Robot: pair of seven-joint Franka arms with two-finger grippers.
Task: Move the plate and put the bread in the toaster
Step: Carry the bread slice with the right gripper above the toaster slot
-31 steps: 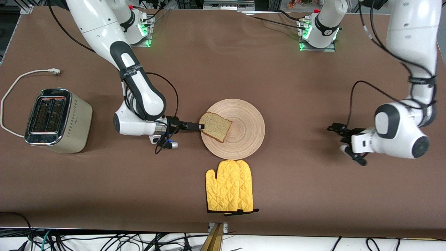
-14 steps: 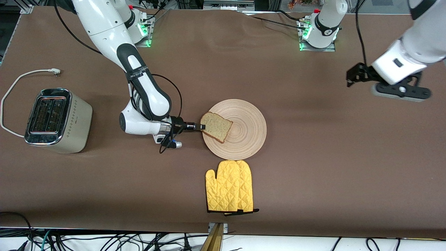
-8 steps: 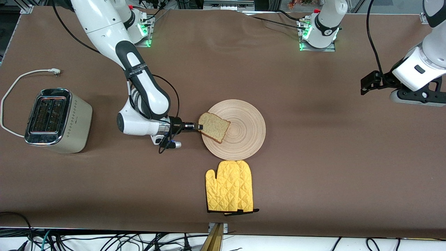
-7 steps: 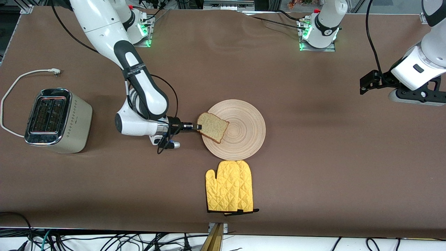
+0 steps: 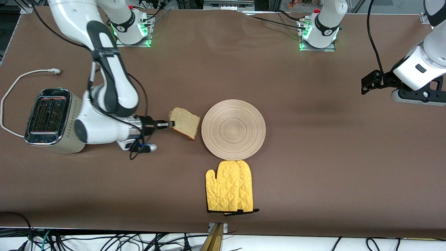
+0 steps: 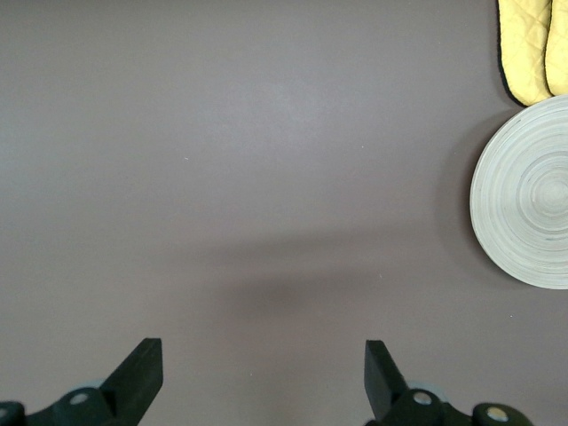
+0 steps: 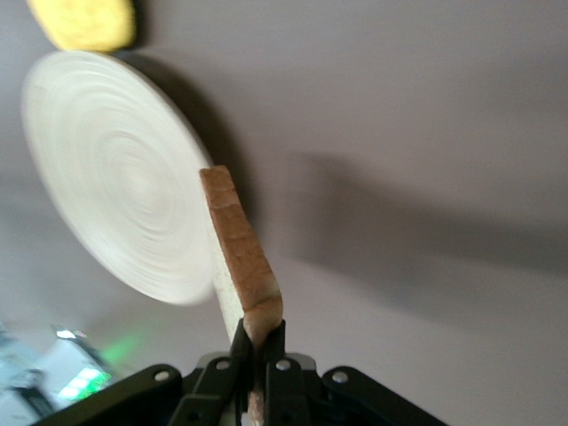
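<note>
My right gripper [image 5: 170, 123] is shut on one edge of the bread [image 5: 184, 122], a brown slice with a darker crust, held up over bare table between the toaster [image 5: 57, 121] and the plate [image 5: 233, 129]. In the right wrist view the bread [image 7: 238, 257] stands edge-on above my right gripper [image 7: 260, 348], with the pale round plate [image 7: 106, 195] farther off. The cream toaster with its chrome slotted top sits at the right arm's end of the table. My left gripper [image 5: 366, 83] hangs open over the left arm's end; the left wrist view shows my left gripper [image 6: 264, 373] with nothing between its fingers.
A pair of yellow oven mitts [image 5: 229, 186] lies just nearer the front camera than the plate. The toaster's white cord [image 5: 21, 78] loops away from it toward the robots' bases. The brown table [image 5: 313, 174] has open surface around the plate.
My right gripper has lifted the bread off the plate and carried it toward the toaster. The plate now lies bare. My left arm swung up and away, then stayed put.
</note>
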